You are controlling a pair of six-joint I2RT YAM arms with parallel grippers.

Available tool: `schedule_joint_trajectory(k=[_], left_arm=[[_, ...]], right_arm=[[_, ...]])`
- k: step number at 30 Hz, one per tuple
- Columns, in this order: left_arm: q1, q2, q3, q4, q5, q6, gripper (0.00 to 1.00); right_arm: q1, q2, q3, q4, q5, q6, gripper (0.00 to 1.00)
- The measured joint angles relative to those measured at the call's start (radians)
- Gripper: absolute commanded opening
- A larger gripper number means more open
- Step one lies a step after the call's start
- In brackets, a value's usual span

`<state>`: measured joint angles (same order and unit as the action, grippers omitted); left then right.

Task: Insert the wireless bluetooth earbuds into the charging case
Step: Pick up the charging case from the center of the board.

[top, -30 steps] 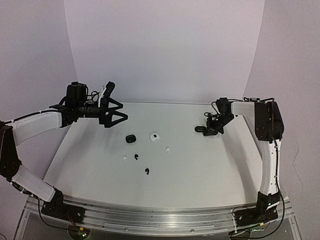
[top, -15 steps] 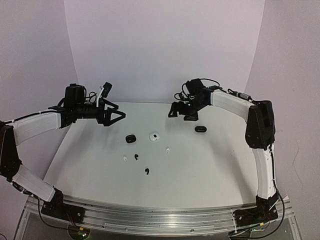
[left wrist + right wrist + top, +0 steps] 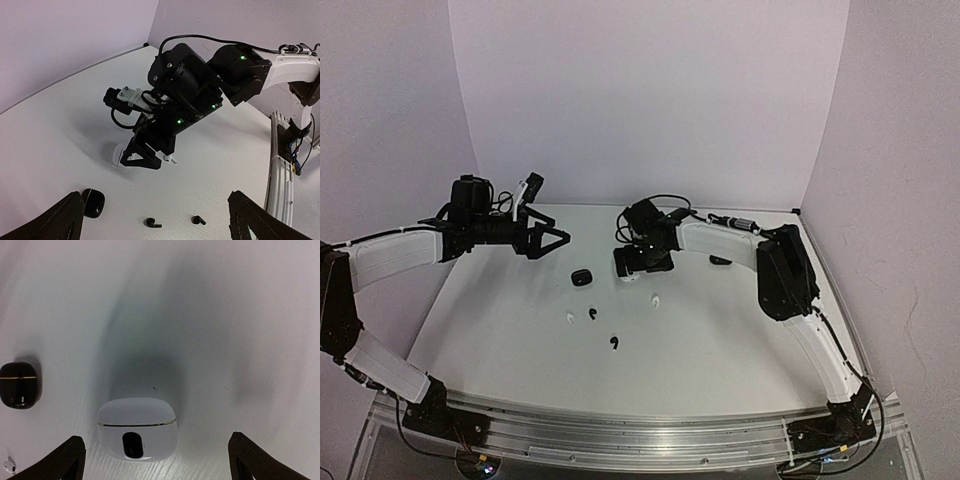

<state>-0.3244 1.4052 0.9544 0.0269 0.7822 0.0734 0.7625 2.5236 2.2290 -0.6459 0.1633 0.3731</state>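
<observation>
A shut white charging case (image 3: 136, 429) with a dark oval on its front lies on the table, between the open fingers of my right gripper (image 3: 155, 441) and left of their middle. From above, that right gripper (image 3: 642, 262) hovers over the case and hides most of it. Two white earbuds (image 3: 656, 299) (image 3: 569, 318) and two black earbuds (image 3: 592, 314) (image 3: 613, 343) lie loose nearer the front. My left gripper (image 3: 546, 240) hangs open above the table's left side, holding nothing. Its wrist view shows both black earbuds (image 3: 152, 223) (image 3: 198, 219).
A shut black case (image 3: 581, 277) lies just left of the white one and shows again as the black case (image 3: 19, 385) in the right wrist view. Another black case (image 3: 720, 260) lies behind the right forearm. Lilac walls close in the white table (image 3: 740, 330).
My right arm swung from the far right across to the white case and its gripper opened, leaving a black case behind on the table. The left arm barely moved.
</observation>
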Motion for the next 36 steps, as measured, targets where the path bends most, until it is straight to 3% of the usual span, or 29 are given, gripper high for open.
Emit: schedule_joint_trajectory(k=[6,21,28,33,36], left_arm=[[0.000,-0.004,-0.001,0.000,0.000,0.000,0.99],[0.005,-0.011,-0.001,0.000,0.000,0.000,0.99],[0.007,-0.011,-0.001,0.000,0.000,0.000,0.99],[0.009,-0.011,-0.001,0.000,0.000,0.000,0.99],[0.010,-0.011,-0.001,0.001,0.001,-0.003,0.98]], right_arm=[[0.003,0.049,0.007,0.002,0.017,-0.031,0.97],[0.029,0.059,-0.005,0.059,0.022,-0.090,0.63],[0.035,0.059,-0.008,0.065,0.026,-0.100,0.60],[0.035,0.059,-0.014,0.082,0.026,-0.117,0.48],[0.035,0.058,-0.019,0.102,0.021,-0.127,0.46]])
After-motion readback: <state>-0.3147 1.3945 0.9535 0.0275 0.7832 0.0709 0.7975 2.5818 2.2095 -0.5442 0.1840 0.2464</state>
